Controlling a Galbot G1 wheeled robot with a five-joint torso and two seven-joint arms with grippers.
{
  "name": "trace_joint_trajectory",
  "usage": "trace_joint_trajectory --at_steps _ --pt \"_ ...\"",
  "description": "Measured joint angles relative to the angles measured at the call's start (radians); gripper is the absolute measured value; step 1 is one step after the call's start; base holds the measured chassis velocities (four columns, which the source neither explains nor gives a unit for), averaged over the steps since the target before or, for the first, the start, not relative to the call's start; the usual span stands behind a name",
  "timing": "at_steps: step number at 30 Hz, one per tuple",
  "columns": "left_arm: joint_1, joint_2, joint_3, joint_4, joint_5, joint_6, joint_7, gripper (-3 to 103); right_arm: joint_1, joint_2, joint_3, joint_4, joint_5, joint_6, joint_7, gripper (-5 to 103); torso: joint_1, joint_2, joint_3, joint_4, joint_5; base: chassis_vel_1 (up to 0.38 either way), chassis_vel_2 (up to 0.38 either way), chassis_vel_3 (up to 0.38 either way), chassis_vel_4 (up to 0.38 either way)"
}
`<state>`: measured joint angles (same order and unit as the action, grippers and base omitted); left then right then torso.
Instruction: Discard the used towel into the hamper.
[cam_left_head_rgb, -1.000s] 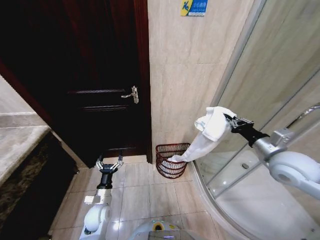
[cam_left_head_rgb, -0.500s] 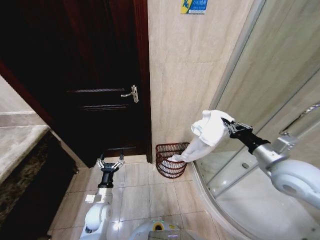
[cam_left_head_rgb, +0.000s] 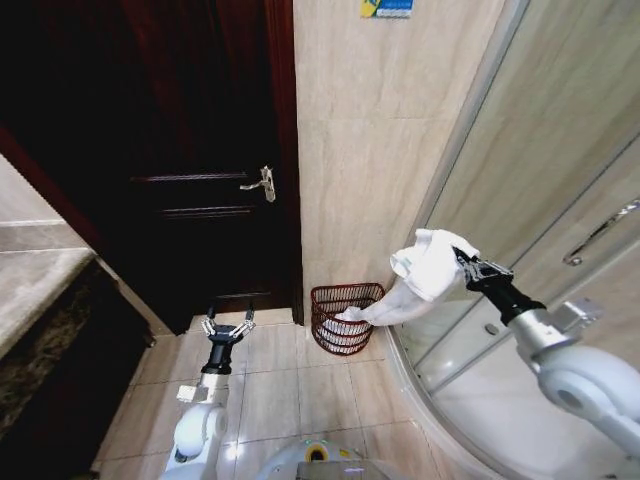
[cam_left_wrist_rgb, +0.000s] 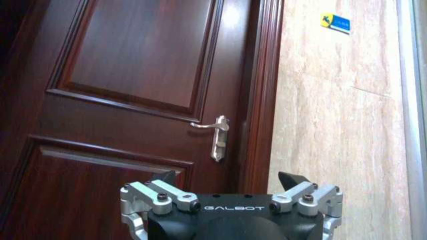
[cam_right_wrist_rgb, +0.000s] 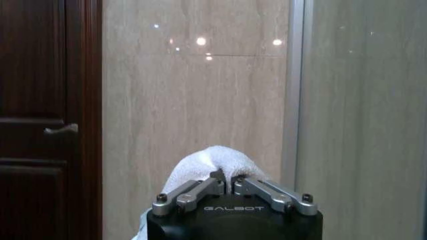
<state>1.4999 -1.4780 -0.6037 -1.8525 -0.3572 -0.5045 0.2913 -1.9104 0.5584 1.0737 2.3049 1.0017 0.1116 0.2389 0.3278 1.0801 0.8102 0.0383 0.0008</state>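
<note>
A white towel (cam_left_head_rgb: 425, 268) hangs from my right gripper (cam_left_head_rgb: 462, 260), which is shut on its bunched top at about the height of the shower door's middle. The towel's tail drops down and left, and its lower end reaches the rim of the hamper (cam_left_head_rgb: 343, 320), a reddish-brown wire basket on the floor against the tiled wall. In the right wrist view the towel (cam_right_wrist_rgb: 212, 164) bulges out past the shut gripper (cam_right_wrist_rgb: 227, 181). My left gripper (cam_left_head_rgb: 228, 325) is low over the floor tiles in front of the door, and it is open (cam_left_wrist_rgb: 228, 179) in the left wrist view.
A dark wooden door (cam_left_head_rgb: 190, 150) with a silver handle (cam_left_head_rgb: 262, 183) stands left of the hamper. The curved glass shower enclosure (cam_left_head_rgb: 540, 200) rises on the right, close to my right arm. A stone counter (cam_left_head_rgb: 35, 290) runs along the left edge.
The head view has shifted slightly. My right gripper has lowered a little with the towel, and the towel's tail now rests at the hamper's rim. The left arm stays parked.
</note>
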Motion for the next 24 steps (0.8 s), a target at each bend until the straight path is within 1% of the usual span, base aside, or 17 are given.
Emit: trace_joint_trajectory --at_steps 1,2,3,5,6,7,8,9,11,12,14,15,17,18,19,22,24 --pt "0.0 0.0 0.0 0.0 0.0 -0.001 -0.001 100 0.019 0.006 -0.011 -0.003 -0.001 -0.002 -0.012 3 -0.002 -0.004 -0.002 -0.0001 -0.0012 0.0 0.0 0.0 0.0" --pt "0.0 0.0 0.0 0.0 0.0 -0.001 -0.001 100 0.019 0.006 -0.011 -0.003 -0.001 -0.002 -0.012 3 -0.002 -0.004 -0.002 -0.0001 -0.0012 0.0 0.0 0.0 0.0" --pt "0.0 -0.001 0.001 -0.001 0.001 -0.001 -0.001 100 0.041 0.014 -0.022 -0.007 -0.002 -0.007 -0.028 3 -0.003 -0.007 -0.004 0.0 -0.0016 0.0 0.0 0.0 0.0" --pt "0.001 -0.003 0.0 -0.003 0.002 -0.003 -0.002 100 0.132 0.037 -0.076 -0.015 0.001 -0.032 -0.049 3 -0.005 -0.012 -0.007 -0.0001 -0.0007 0.0 0.0 0.0 0.0" --pt "0.001 -0.003 0.0 -0.003 0.002 -0.003 -0.002 100 0.132 0.037 -0.076 -0.015 0.001 -0.032 -0.049 3 -0.005 -0.012 -0.007 -0.0001 -0.0007 0.0 0.0 0.0 0.0" --pt "0.002 -0.003 -0.001 -0.004 0.003 -0.004 -0.002 100 0.192 0.056 -0.118 -0.018 0.001 -0.048 -0.052 3 -0.006 -0.012 -0.007 -0.0001 -0.0014 0.0 0.0 0.0 0.0" --pt "0.003 -0.004 -0.001 -0.005 0.003 -0.004 -0.002 100 0.256 0.08 -0.164 -0.023 -0.003 -0.064 -0.05 3 -0.006 -0.012 -0.007 -0.0002 -0.0011 0.0 0.0 0.0 0.0" --pt "0.003 -0.004 -0.001 -0.005 0.003 -0.004 -0.002 100 0.256 0.08 -0.164 -0.023 -0.003 -0.064 -0.05 3 -0.006 -0.012 -0.007 -0.0002 -0.0011 0.0 0.0 0.0 0.0" --pt "0.003 -0.005 -0.001 -0.006 0.009 -0.004 -0.002 100 0.417 0.146 -0.317 -0.042 -0.034 -0.095 -0.017 3 -0.006 -0.012 -0.007 0.0002 -0.0006 0.0 0.0 0.0 0.0" --pt "0.003 -0.005 -0.001 -0.006 0.009 -0.004 -0.002 100 0.417 0.146 -0.317 -0.042 -0.034 -0.095 -0.017 3 -0.006 -0.012 -0.007 0.0002 -0.0006 0.0 0.0 0.0 0.0" --pt "0.003 -0.005 -0.001 -0.009 0.01 -0.005 -0.002 100 0.475 0.191 -0.386 -0.059 -0.06 -0.11 -0.007 3 -0.005 -0.012 -0.007 0.0001 -0.0011 0.0 0.0 0.0 0.0" --pt "0.005 -0.004 -0.004 -0.014 0.01 -0.004 -0.002 100 0.516 0.232 -0.444 -0.085 -0.102 -0.112 -0.006 3 -0.005 -0.011 -0.006 0.0002 -0.0009 0.0 0.0 0.0 0.0" --pt "0.006 -0.003 -0.005 -0.014 0.009 -0.003 -0.002 100 0.527 0.246 -0.459 -0.097 -0.118 -0.112 -0.009 3 -0.005 -0.01 -0.006 0.0001 -0.0009 0.0 0.0 0.0 0.0" --pt "0.006 -0.001 -0.008 -0.014 0.007 -0.002 -0.002 100 0.567 0.296 -0.498 -0.13 -0.158 -0.112 -0.021 3 -0.005 -0.009 -0.006 -0.0002 -0.001 0.0 0.0 0.0 0.0" --pt "0.006 -0.001 -0.008 -0.014 0.007 -0.002 -0.002 100 0.567 0.296 -0.498 -0.13 -0.158 -0.112 -0.021 3 -0.005 -0.009 -0.006 -0.0002 -0.001 0.0 0.0 0.0 0.0" --pt "0.005 -0.005 -0.008 0.002 0.01 -0.003 -0.003 100 0.664 0.382 -0.559 -0.193 -0.243 -0.102 -0.054 3 -0.004 -0.008 -0.005 -0.0002 -0.0011 0.0 0.0 0.0 0.0" --pt "0.005 -0.007 -0.008 0.003 0.011 -0.003 -0.003 100 0.684 0.395 -0.57 -0.204 -0.257 -0.099 -0.058 3 -0.004 -0.007 -0.005 -0.0002 -0.0009 0.0 0.0 0.0 0.0"
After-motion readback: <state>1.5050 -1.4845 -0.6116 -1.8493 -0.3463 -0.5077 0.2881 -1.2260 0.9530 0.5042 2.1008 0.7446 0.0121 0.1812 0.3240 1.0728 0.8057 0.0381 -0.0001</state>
